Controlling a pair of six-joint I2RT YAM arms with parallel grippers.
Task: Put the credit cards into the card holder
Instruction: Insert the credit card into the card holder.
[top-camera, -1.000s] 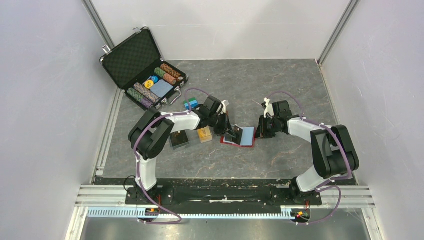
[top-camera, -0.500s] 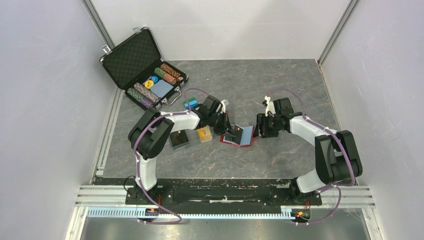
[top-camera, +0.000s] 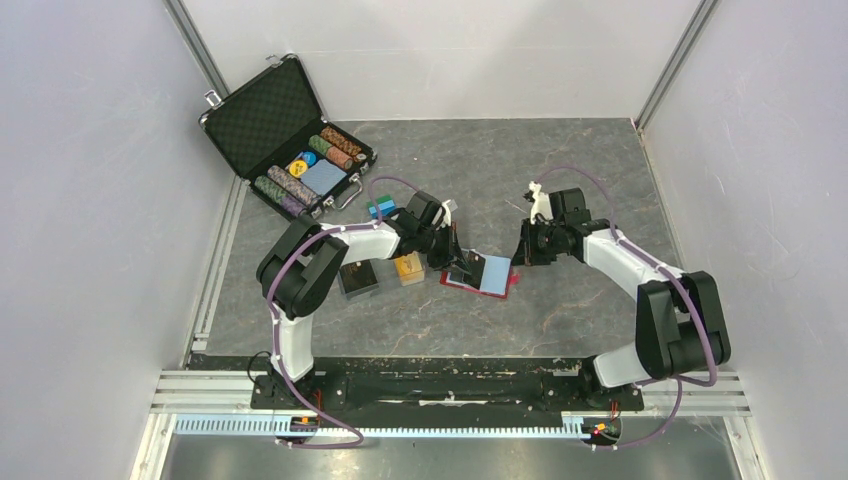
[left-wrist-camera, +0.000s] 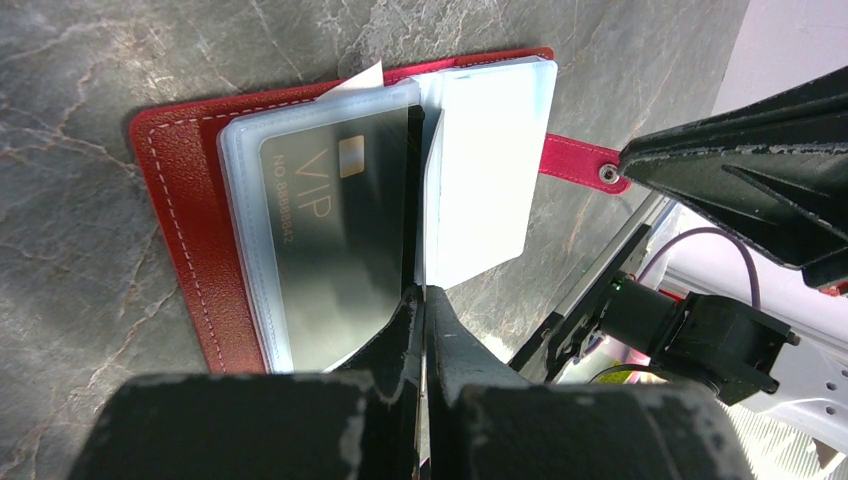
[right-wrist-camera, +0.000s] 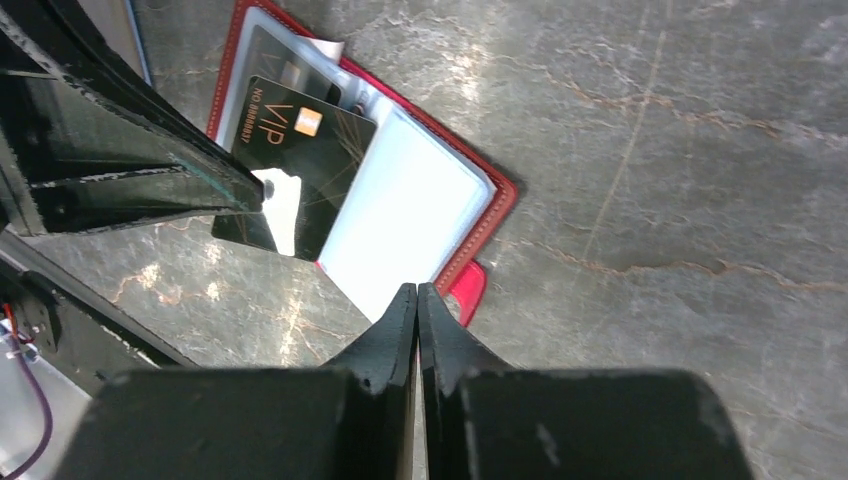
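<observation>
Centrally, the red card holder (left-wrist-camera: 185, 230) lies opened flat on the marbled table (top-camera: 560, 180), with its clear sleeves fanned and its snap strap (left-wrist-camera: 580, 165) pointing to 3 o'clock in the left wrist view. A dark VIP credit card (left-wrist-camera: 335, 240) appears above the left-hand sleeve, skewed, with one corner overhanging the holder's edge. The left gripper (left-wrist-camera: 420, 300), at 10 o'clock of the holder in the top view, has its fingers pressed together on the card's long edge, apparently pinching it. The right gripper (right-wrist-camera: 416, 292), at 2 o'clock, is pressed together on nothing, its tips near the strap end. To seat the card well, square it to the sleeve mouth first, then slide it along the sleeve's length; the free right gripper could pin the cover against slipping. Further orange-gold cards (top-camera: 408, 268) wait at 9 o'clock, and the open poker chip case (top-camera: 285, 135) stands well apart at 10 o'clock.
</observation>
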